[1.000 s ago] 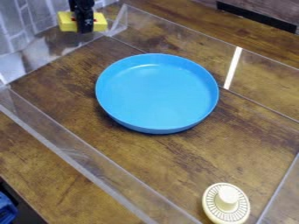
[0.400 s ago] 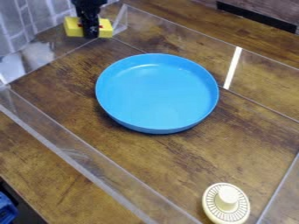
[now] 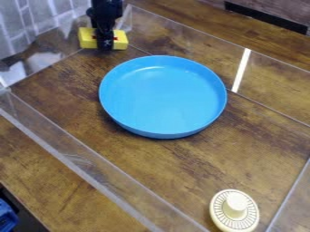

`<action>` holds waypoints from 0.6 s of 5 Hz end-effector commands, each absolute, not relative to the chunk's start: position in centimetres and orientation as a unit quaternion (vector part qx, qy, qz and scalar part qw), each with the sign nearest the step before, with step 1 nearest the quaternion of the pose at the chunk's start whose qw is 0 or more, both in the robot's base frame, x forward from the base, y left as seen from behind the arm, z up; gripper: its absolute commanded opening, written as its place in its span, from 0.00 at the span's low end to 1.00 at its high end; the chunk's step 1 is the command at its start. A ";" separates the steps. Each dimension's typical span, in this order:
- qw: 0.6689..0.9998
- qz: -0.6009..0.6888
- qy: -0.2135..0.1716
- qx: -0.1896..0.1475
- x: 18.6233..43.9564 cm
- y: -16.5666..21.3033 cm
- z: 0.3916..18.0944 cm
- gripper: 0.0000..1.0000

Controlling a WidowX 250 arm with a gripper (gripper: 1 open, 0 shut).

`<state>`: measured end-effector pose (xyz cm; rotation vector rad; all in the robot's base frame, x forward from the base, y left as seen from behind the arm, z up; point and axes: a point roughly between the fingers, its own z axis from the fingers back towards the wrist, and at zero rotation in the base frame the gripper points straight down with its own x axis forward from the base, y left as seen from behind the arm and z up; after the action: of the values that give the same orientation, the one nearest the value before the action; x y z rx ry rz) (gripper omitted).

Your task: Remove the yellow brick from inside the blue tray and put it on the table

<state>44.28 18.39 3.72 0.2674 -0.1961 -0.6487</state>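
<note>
The yellow brick (image 3: 91, 38) is at the back left, outside the blue tray (image 3: 164, 95) and low over the table (image 3: 67, 100). My dark gripper (image 3: 107, 36) comes down on it from above, shut on the yellow brick, whose ends show on either side of the fingers. I cannot tell whether the brick touches the wood. The tray lies in the middle of the table with nothing in it.
A cream round ribbed disc (image 3: 234, 210) lies at the front right corner. Clear acrylic walls (image 3: 85, 168) edge the table at the front and sides. A white strip (image 3: 241, 69) stands just right of the tray.
The gripper, with the yellow brick in it, has come down and towards the right in the picture, closer to the table and to the tray's back left rim.
</note>
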 end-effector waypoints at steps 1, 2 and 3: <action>0.927 -0.325 -0.115 0.145 44.4 19.3 4.4 1.00; 0.926 -0.330 -0.117 0.143 44.2 19.6 4.2 1.00; 0.924 -0.335 -0.119 0.142 43.9 19.8 3.8 1.00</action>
<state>44.28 18.40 2.84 0.2706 -0.2354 -0.7056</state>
